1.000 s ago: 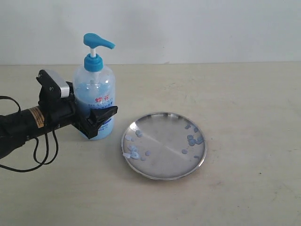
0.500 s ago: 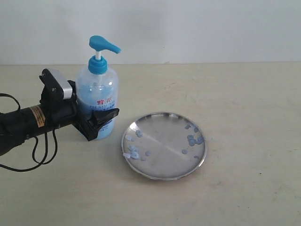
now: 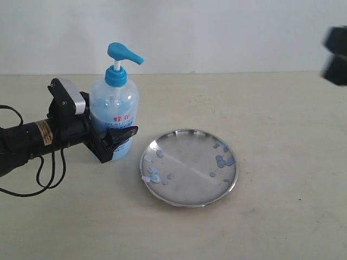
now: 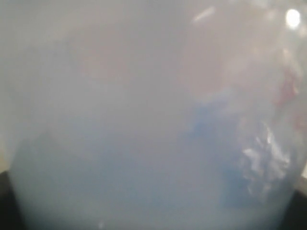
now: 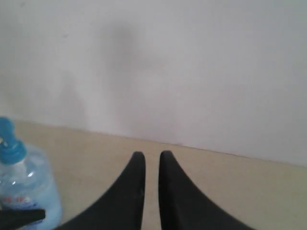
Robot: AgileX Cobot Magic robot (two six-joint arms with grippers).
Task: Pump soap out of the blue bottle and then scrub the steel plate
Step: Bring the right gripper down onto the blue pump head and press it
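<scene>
Steel and shiny, the plate point(image 3: 190, 190) lies flat on the beige tabletop point(image 3: 282, 124), a little right of the middle and towards the near side. Small pale-blue blobs of soap speckle it in two loose groups, one by its left rim point(image 3: 155, 173) and one towards its right point(image 3: 222, 161). Just left of the plate, not touching it, is the blue bottle point(image 3: 114, 105), upright, its bright blue pump head point(image 3: 124, 53) pointing right above the collar. The left hand point(image 3: 113, 140) reaches in from the left and is clenched around the bottle's lower body, one black finger point(image 3: 120, 135) crossing the front over the label. Whether the base rests on the tabletop I cannot tell. The left wrist view is filled by the blurred pale-blue bottle wall point(image 4: 153, 143).

The right hand point(image 3: 336, 54) is a dark blur at the far right edge, high above the tabletop and well apart from everything. From its own camera, the right hand point(image 5: 152, 191) has its two black fingers drawn almost together with only a thin slit between, grasping nothing; the bottle point(image 5: 24, 196) shows in the corner before a white wall point(image 5: 192, 57).
</scene>
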